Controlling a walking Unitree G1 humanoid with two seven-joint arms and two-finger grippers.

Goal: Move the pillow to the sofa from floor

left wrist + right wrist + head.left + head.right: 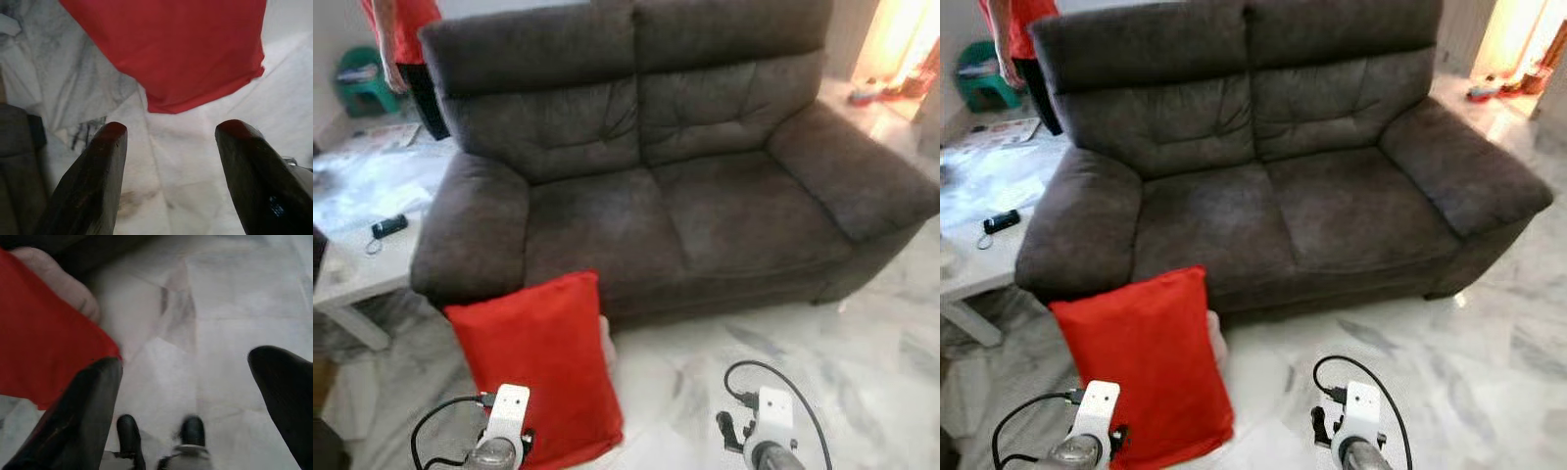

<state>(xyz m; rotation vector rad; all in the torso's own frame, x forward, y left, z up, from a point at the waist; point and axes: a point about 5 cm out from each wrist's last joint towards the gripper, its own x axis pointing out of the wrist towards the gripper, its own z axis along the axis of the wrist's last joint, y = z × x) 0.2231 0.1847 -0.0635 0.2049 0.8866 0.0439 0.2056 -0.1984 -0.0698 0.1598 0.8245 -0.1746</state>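
Note:
A red pillow point(543, 367) stands upright on the marble floor, leaning against the front of the dark grey two-seat sofa point(705, 215) below its left armrest. Both sofa seats are bare. My left wrist point(504, 421) is low in front of the pillow's bottom left corner. In the left wrist view, my left gripper point(168, 147) is open, with the pillow's lower edge point(181, 54) just ahead of its fingertips and apart from them. My right gripper point(186, 377) is open over the floor to the right of the pillow point(39, 352), holding nothing.
A low white table point(352, 269) with a small black device point(388, 225) stands left of the sofa. A person in a red top point(406, 39) stands behind the sofa's left end. A pale object point(606, 343) sits behind the pillow. Open floor point(822, 362) lies to the right.

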